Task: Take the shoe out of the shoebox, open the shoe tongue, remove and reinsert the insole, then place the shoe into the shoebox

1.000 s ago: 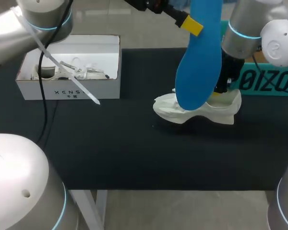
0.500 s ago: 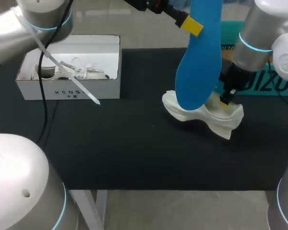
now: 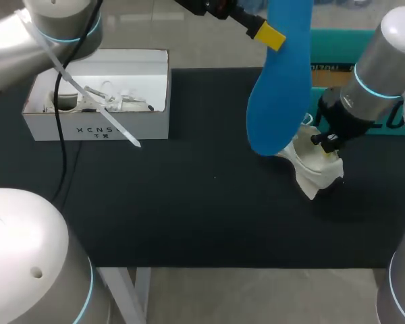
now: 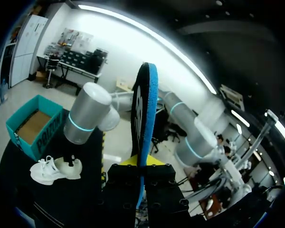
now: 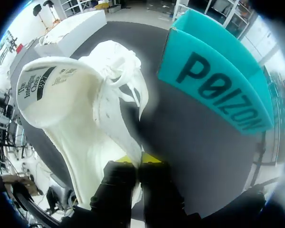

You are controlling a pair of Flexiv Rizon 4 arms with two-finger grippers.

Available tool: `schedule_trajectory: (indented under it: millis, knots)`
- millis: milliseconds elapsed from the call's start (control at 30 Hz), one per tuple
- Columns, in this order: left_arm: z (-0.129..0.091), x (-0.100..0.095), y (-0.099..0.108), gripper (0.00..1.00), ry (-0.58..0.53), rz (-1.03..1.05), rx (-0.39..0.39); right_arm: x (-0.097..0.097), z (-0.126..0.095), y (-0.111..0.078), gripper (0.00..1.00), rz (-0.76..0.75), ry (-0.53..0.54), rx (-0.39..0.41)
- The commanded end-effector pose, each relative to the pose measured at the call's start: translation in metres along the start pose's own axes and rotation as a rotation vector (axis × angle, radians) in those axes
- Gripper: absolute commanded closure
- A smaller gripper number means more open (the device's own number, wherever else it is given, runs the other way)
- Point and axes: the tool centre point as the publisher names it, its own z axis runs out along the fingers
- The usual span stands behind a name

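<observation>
Insole (image 3: pixel 280 88) clamped upright in left tool (image 4: pixel 142 162); right tool (image 5: pixel 137 159) grips tilted shoe (image 5: pixel 85 109)

teal box (image 5: pixel 218 90): black lettering | shoe (image 5: pixel 52 90): printed label, perhaps numbered | shoebox (image 3: pixel 98 128): lettering

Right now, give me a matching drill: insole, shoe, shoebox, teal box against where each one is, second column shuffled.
1 insole
2 shoe
3 shoebox
4 teal box

A open, at the far left of the table
B pinched in the right gripper
C held upright in the left gripper
D behind the shoe, at the table's far right

Pairs: 1-C, 2-B, 3-A, 4-D
</observation>
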Motion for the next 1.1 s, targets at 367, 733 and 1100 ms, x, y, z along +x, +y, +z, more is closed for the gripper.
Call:
schedule_trajectory:
  millis: [367,733,1100]
  knots:
    - [0.000,0.000,0.000,1.00,-0.001,0.000,-0.001,0.049,0.008,-0.046,1.00,0.525,-0.129,-0.081]
    - [0.000,0.000,0.000,1.00,-0.001,0.000,-0.001,0.050,0.018,-0.057,1.00,0.599,-0.041,-0.049]
    - [0.000,0.000,0.000,1.00,-0.001,0.000,-0.001,0.065,0.026,-0.070,1.00,0.492,0.031,-0.016]
